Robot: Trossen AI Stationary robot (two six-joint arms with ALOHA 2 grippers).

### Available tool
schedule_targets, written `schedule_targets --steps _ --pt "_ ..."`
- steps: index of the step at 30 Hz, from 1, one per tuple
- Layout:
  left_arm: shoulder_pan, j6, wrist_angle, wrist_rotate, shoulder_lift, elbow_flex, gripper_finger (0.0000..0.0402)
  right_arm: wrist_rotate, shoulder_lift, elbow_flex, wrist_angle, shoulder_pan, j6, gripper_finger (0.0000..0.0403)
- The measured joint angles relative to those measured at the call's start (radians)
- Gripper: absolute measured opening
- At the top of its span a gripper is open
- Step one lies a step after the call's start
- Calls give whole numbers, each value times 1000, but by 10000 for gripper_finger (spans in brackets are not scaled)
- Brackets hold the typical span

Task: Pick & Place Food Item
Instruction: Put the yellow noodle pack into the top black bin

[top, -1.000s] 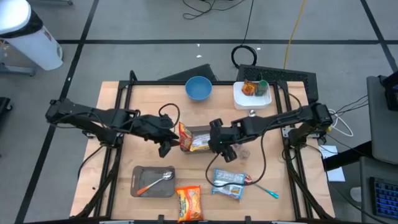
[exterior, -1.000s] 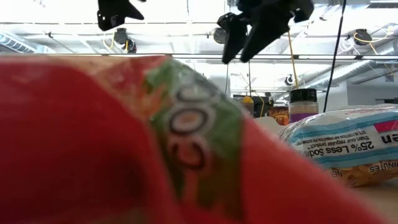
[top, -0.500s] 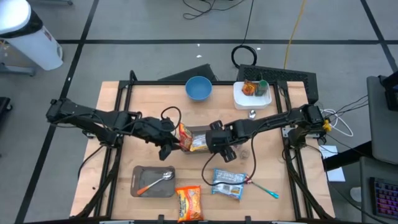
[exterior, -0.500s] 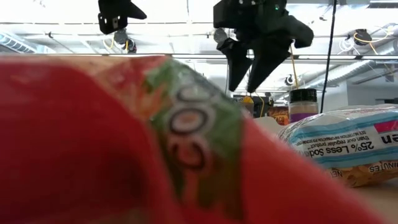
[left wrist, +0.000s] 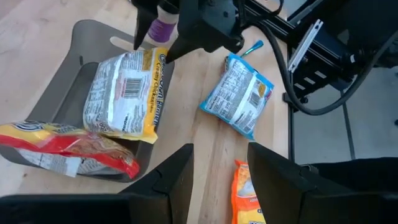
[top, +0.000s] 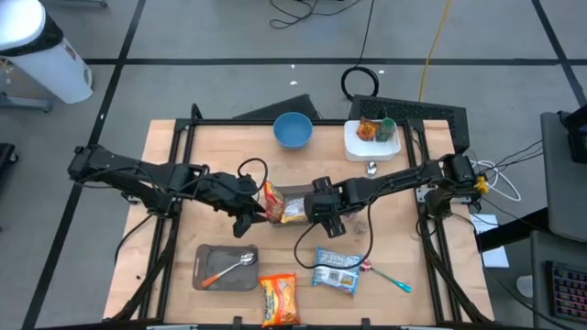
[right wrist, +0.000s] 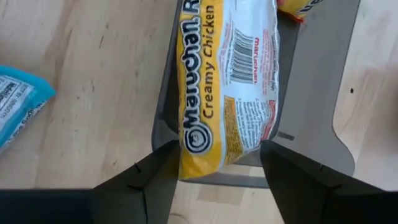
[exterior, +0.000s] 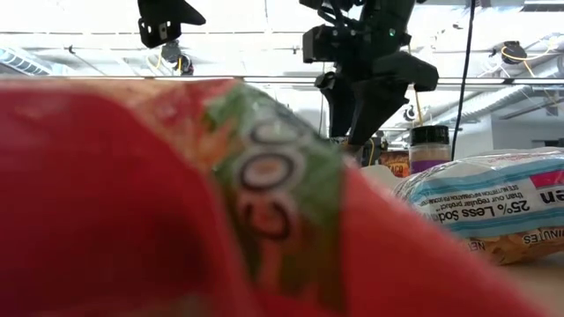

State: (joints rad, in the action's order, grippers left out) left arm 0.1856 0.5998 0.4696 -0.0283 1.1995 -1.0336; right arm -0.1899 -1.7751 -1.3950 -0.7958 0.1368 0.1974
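A grey tray (top: 303, 192) at the table's middle holds a yellow-and-white noodle pack (right wrist: 227, 74) and a red one (left wrist: 68, 146), the yellow one lying flat. My right gripper (right wrist: 217, 150) points down over the yellow pack, open, one finger on either side of its near end. It also shows in the high view (top: 324, 214) and in the low view (exterior: 357, 110). My left gripper (left wrist: 221, 158) hangs open just left of the tray (top: 249, 218), with nothing between its fingers. My right gripper straddles the yellow pack's end (right wrist: 214, 163) from above, its fingers (right wrist: 155, 177) lying across the pack's width. Whether they touch the wrapper I cannot tell. The pack lies flat in the tray.
A second grey tray (top: 213, 280) with a spoon lies near the front left. An orange pack (top: 278, 299) and a blue pack (top: 337, 271) lie near the front, beside a teal-handled utensil (top: 393, 280). A blue bowl (top: 293, 129) and a white box (top: 371, 139) stand at the back.
My right gripper has come down toward the yellow pack in the middle tray, turning a little as it sank, and its fingers have drawn somewhat closer together. The packs and trays lie as before.
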Motion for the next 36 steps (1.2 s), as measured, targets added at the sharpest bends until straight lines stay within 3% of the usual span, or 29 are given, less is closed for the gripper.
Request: schedule_targets --steps 6,18,36 --pt "0 -15 1 0 0 0 157 7 -3 3 43 0 -2 162" --pt "0 -27 7 1 0 0 157 7 -3 3 89 0 13 7" --pt "-45 -49 6 2 0 0 157 7 75 2 90 -59 54 1"
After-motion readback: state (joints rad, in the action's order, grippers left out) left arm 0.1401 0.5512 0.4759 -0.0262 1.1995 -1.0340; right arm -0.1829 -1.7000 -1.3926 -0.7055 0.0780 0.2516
